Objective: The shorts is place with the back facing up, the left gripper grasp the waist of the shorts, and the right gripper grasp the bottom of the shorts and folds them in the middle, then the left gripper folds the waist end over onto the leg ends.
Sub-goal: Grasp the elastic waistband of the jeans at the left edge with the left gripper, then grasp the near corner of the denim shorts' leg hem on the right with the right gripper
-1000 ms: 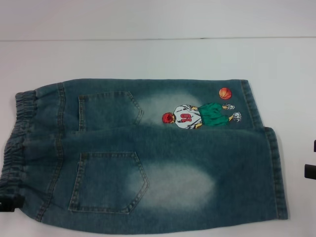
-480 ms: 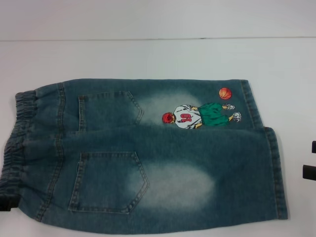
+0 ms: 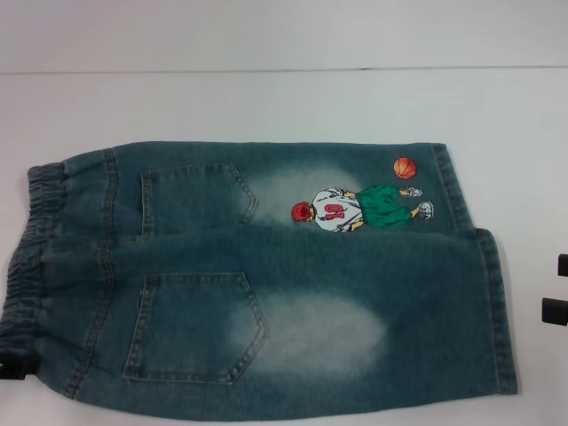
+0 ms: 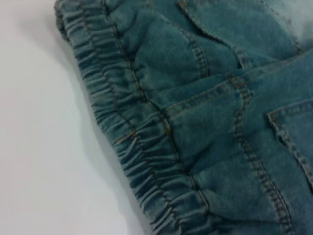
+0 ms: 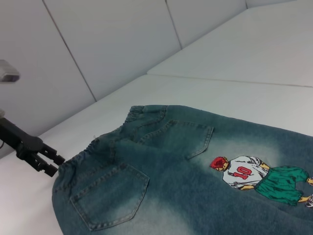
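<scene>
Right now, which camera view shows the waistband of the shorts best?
The left wrist view: the waistband fills it, gathers and stitching clear. The head view shows it whole but small at the shorts' left end; the right wrist view shows it far off.

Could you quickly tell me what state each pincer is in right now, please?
Left pincer: open, at the waistband corner of the shorts, not holding anything.
Right pincer: open beside the leg hems, holding nothing.

Overhead head view; wrists near shorts (image 3: 266,284)
</scene>
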